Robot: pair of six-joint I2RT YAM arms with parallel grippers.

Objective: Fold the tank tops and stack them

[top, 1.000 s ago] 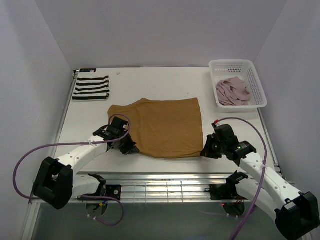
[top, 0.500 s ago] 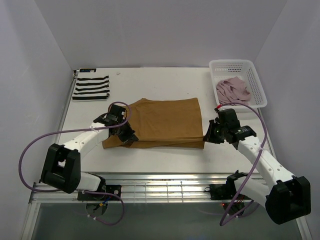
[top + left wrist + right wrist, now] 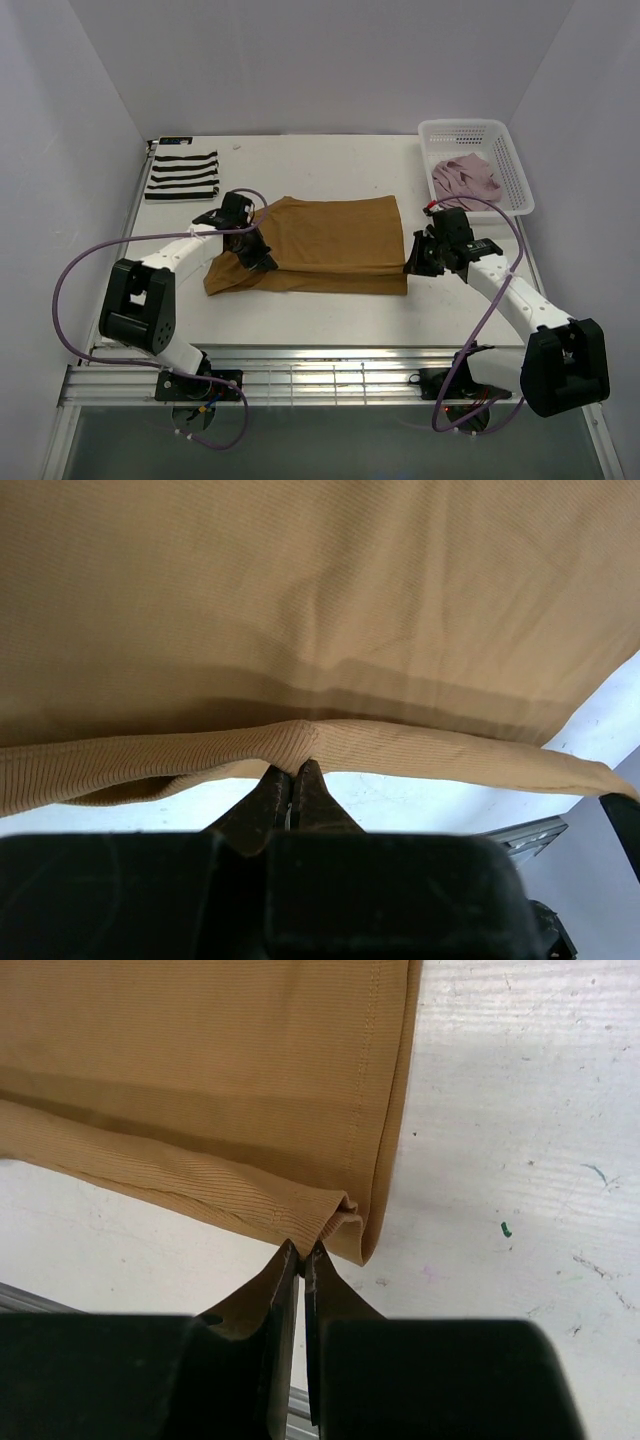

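The tan-brown tank top point(image 3: 335, 240) is laid in the middle of the surface point(image 3: 320, 165). Its near edge is pinched by the left claw point(image 3: 297, 778) and the right claw point(image 3: 302, 1253), both clamped on the cloth. The striped tank top point(image 3: 182, 175) is folded at the far left corner. The pink tank top point(image 3: 463, 180) is kept in the basket point(image 3: 521, 195) at the far right corner.

Setting: robotics lab test cell. White table point(image 3: 330, 312) is boxed in by plain pale walls point(image 3: 300, 60) along its left, far and right edges. Aluminium rail frame point(image 3: 330, 380) runs along the near edge, carrying two arm bases. Purple cables point(image 3: 56, 310) loop loose off both arms. White mesh basket point(image 3: 466, 126) sits at the far right corner.
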